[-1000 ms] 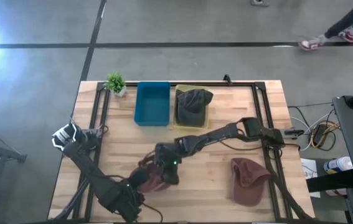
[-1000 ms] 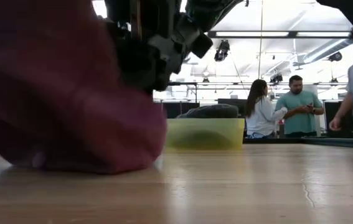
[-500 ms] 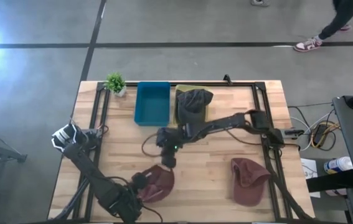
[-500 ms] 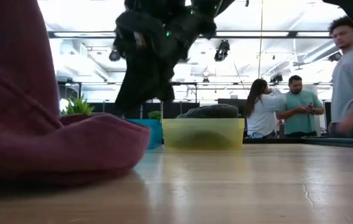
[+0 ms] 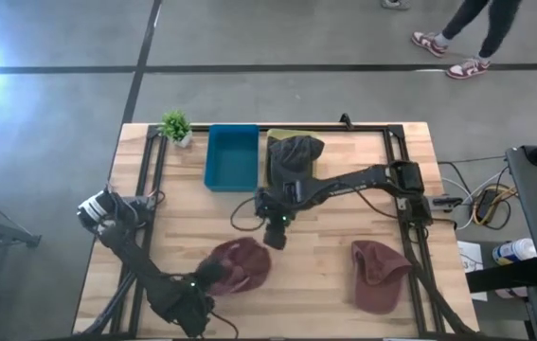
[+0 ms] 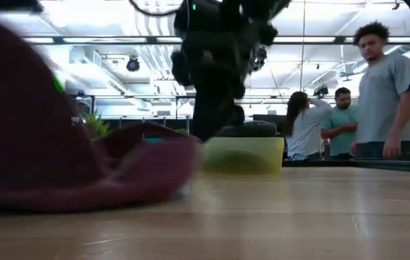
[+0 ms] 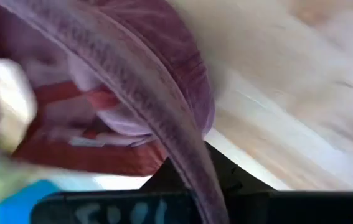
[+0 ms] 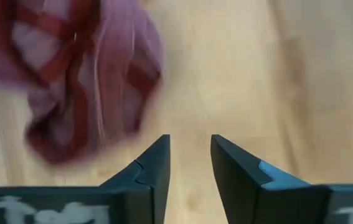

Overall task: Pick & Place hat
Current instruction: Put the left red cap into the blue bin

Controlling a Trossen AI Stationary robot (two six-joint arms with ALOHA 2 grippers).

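A maroon hat [image 5: 241, 266] lies on the wood table near its near edge, inside up, with red seam tape showing [image 8: 70, 56]. It fills the left of the low view [image 6: 60, 159]. My left gripper [image 5: 210, 277] is at the hat's left rim, shut on it. My right gripper [image 5: 276, 241] hangs open above bare table just beyond the hat's far right side, touching nothing; its fingers [image 8: 190, 149] stand a little apart. A second maroon hat [image 5: 378, 275] lies flat on the table's right. My left gripper holds the maroon hat by its rim [image 7: 185, 155], which runs down between the fingers; the gripper body hides the pinch itself. It comes low from the table's near left side. The rest of the hat rests on the table.
A yellow bin [image 5: 317, 170] with a dark grey hat [image 5: 295, 153] in it and a blue bin [image 5: 231, 157] stand at the far edge, a small plant [image 5: 175, 124] beside them. People stand in the room behind [image 6: 385, 94]. Bare wood lies between the two maroon hats.
My right gripper has let go of the maroon hat, risen and drawn back toward the far edge and the yellow bin. The hat, bunched under both grippers a second ago, now lies spread wider with its inside up, still held at its left rim.
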